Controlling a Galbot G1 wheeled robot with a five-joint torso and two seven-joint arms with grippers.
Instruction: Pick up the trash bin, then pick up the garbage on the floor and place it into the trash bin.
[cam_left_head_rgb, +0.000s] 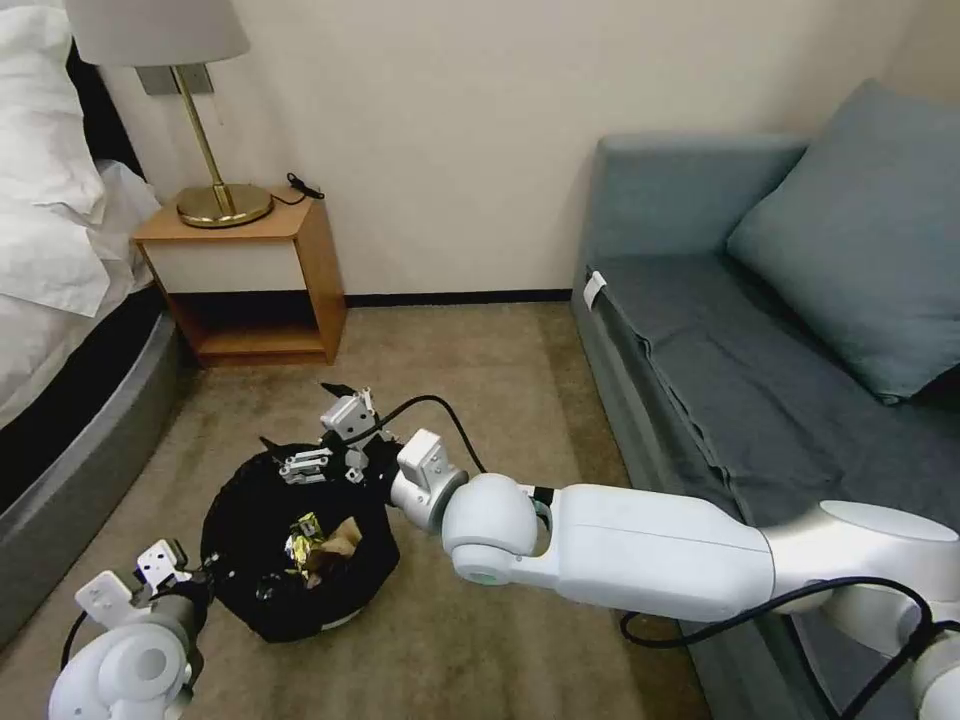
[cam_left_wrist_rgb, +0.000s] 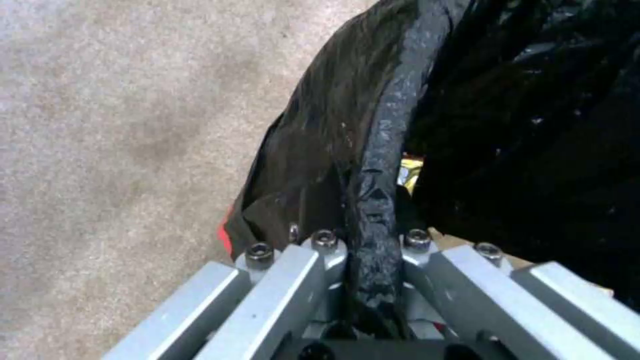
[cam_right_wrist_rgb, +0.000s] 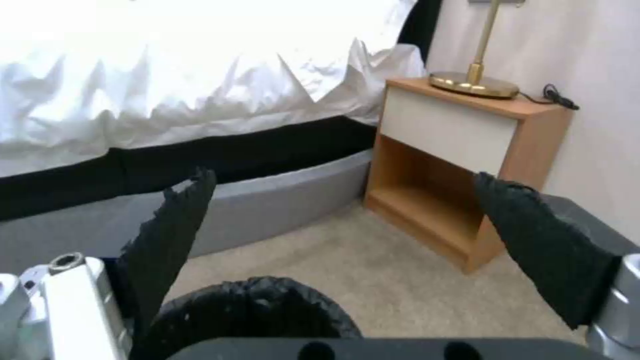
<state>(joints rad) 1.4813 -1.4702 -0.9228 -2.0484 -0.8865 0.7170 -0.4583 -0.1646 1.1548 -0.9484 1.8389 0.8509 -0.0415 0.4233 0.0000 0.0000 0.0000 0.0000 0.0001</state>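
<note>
Carpet (cam_left_head_rgb: 480, 360), one trash bin (cam_left_head_rgb: 250, 590), two grippers: left gripper (cam_left_wrist_rgb: 373, 250) clamping rim, right gripper (cam_right_wrist_rgb: 360, 235) spread.

— Where's the bin (cam_left_head_rgb: 290, 545)?
— On the carpet (cam_left_head_rgb: 470, 370), between both arms. The left pincer (cam_left_head_rgb: 195, 578) sits at its near rim, the right pincer (cam_left_head_rgb: 325, 455) above the far rim.
— Anything inside?
— A yellow wrapper (cam_left_head_rgb: 303, 533) and something tan, perhaps a paper bag (cam_left_head_rgb: 340, 545).
</note>
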